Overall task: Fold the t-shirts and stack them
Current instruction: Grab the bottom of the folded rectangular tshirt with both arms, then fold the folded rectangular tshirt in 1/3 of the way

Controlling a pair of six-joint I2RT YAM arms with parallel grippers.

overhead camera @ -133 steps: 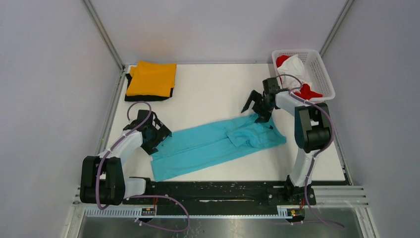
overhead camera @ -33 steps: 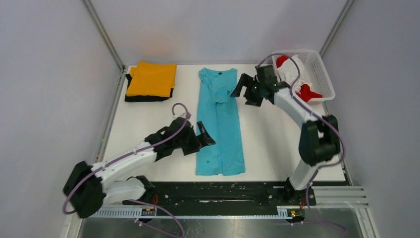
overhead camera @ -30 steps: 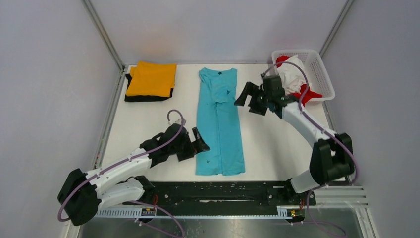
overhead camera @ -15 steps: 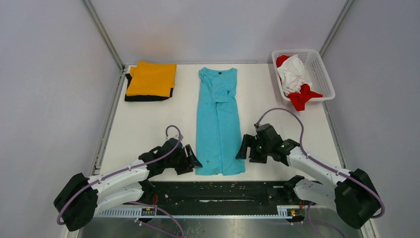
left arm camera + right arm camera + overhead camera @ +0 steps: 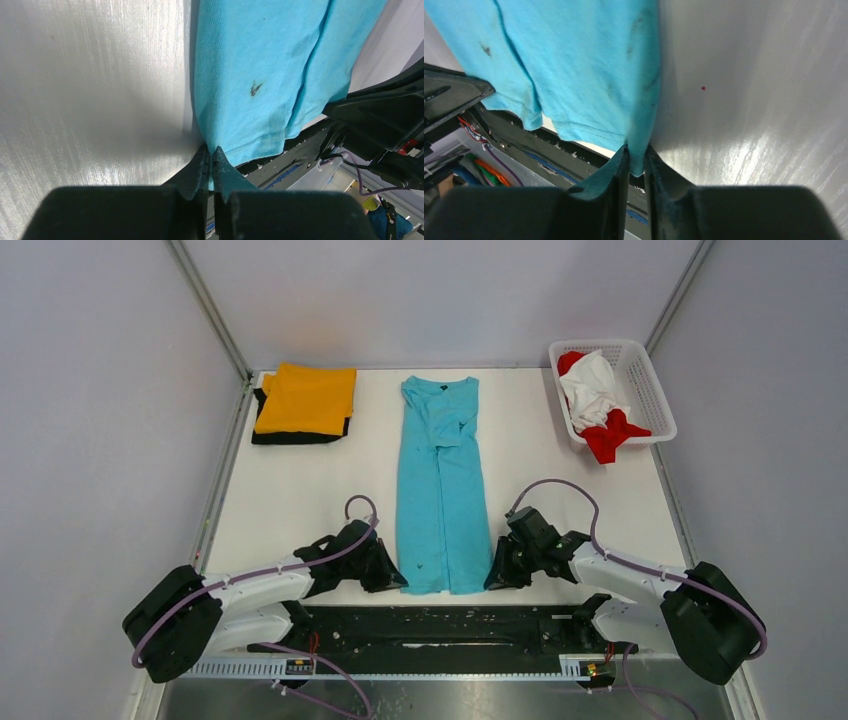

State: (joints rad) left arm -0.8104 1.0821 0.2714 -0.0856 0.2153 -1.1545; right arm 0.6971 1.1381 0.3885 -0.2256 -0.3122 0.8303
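Built of white link shells between bulky black joint housings, left arm (image 5: 250, 585) and right arm (image 5: 630, 570) alike. Bolted to a black base rail (image 5: 440, 625). Trails a looping lilac cable (image 5: 560, 485) along each. Ends in matte black left end effector (image 5: 209, 150) and right end effector (image 5: 636, 150), each with slim tapering fingers.

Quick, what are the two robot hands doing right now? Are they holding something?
The left gripper: shut on the near left corner of the turquoise t-shirt.
The right gripper: shut on the near right corner of the turquoise t-shirt.
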